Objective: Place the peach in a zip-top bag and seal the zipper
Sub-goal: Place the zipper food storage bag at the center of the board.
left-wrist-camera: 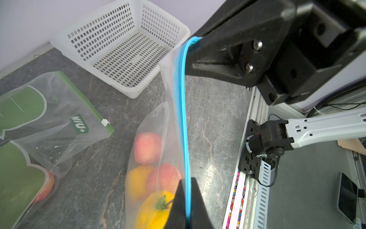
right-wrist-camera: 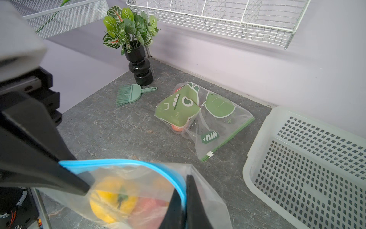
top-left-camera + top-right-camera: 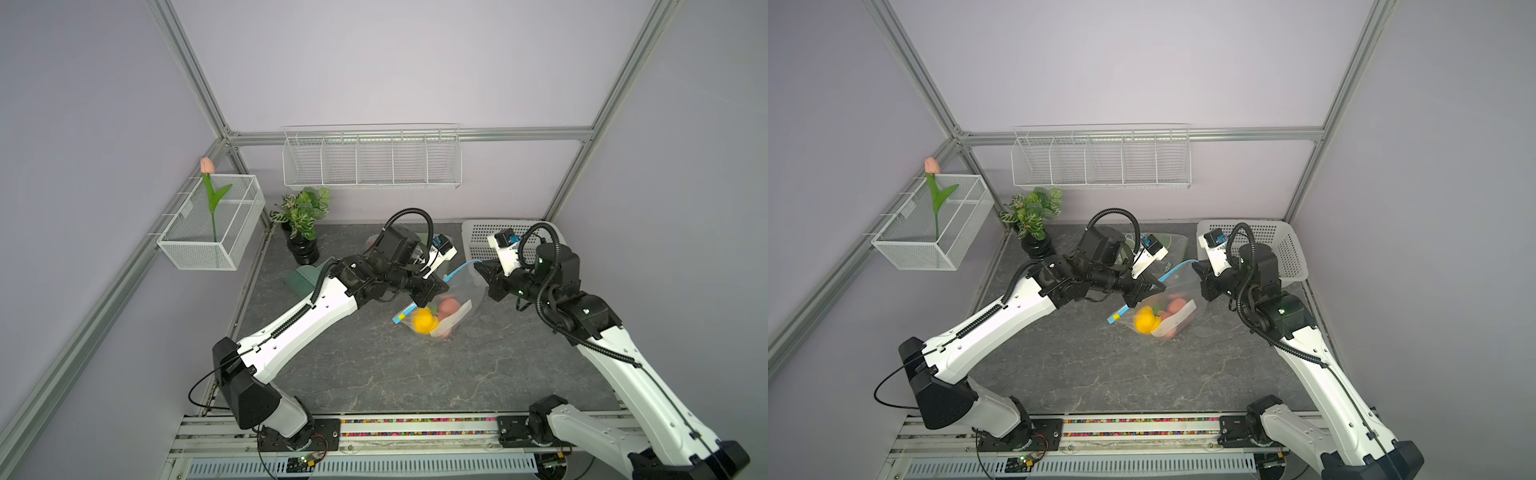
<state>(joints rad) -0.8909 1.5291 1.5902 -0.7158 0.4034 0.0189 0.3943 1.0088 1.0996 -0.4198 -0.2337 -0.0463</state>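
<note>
On the far left a white mesh basket [image 3: 212,226] hangs on the wall with an artificial tulip [image 3: 207,165] standing in it. Next comes a leafy plant in a black vase [image 3: 302,210], with a green hand brush [image 3: 305,276] lying on the grey stone-patterned tabletop [image 3: 374,374] just in front of it. A white wire rack [image 3: 372,160] is fixed to the back wall. The left gripper [image 1: 187,198] has its jaws pressed together on the blue zipper [image 1: 183,119] of a clear zip-top bag [image 3: 465,291], partway along the strip. Behind that arm a green-printed slider bag [image 2: 198,111] lies flat on the table. The peach [image 1: 147,147] sits inside the clear bag, low down, touching a second rosy fruit [image 1: 164,177] and just beside a yellow bell pepper [image 3: 424,321]; a white label [image 3: 453,318] shows on the bag's side. Between the two grippers the zipper runs as a single blue line. The right gripper [image 2: 185,198] pinches the strip at its end with its jaws closed on it, and it holds that corner higher than the rest. Farthest right, a white perforated plastic basket [image 3: 1283,249] stands in the back corner.
</note>
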